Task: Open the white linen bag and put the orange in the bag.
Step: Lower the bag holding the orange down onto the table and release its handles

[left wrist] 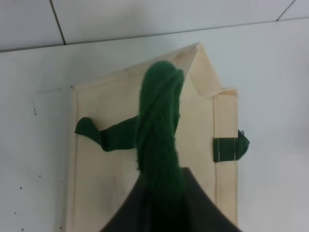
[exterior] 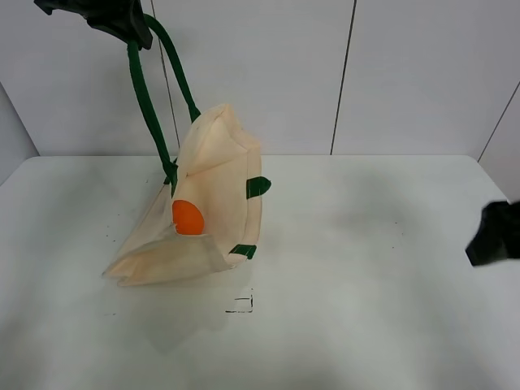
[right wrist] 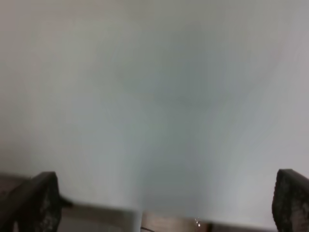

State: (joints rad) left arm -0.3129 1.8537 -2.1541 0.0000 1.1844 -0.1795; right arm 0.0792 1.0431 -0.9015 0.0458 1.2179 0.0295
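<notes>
The white linen bag (exterior: 218, 183) is half lifted off the table, its lower end resting on the surface and its mouth gaping toward the left. The orange (exterior: 188, 218) sits inside the open mouth. My left gripper (exterior: 114, 18) is high at the back left, shut on one dark green strap handle (exterior: 146, 106) that is pulled taut. In the left wrist view the strap (left wrist: 159, 125) runs down from the gripper (left wrist: 161, 191) to the bag (left wrist: 111, 164); the orange is hidden there. My right gripper (exterior: 494, 236) is open and empty at the far right, its fingers (right wrist: 41, 203) wide apart.
The bag's other green handle shows as short ends (exterior: 257, 186) on its right side. A small black mark (exterior: 242, 305) is on the white table (exterior: 366, 268) in front of the bag. A panelled wall stands behind the table.
</notes>
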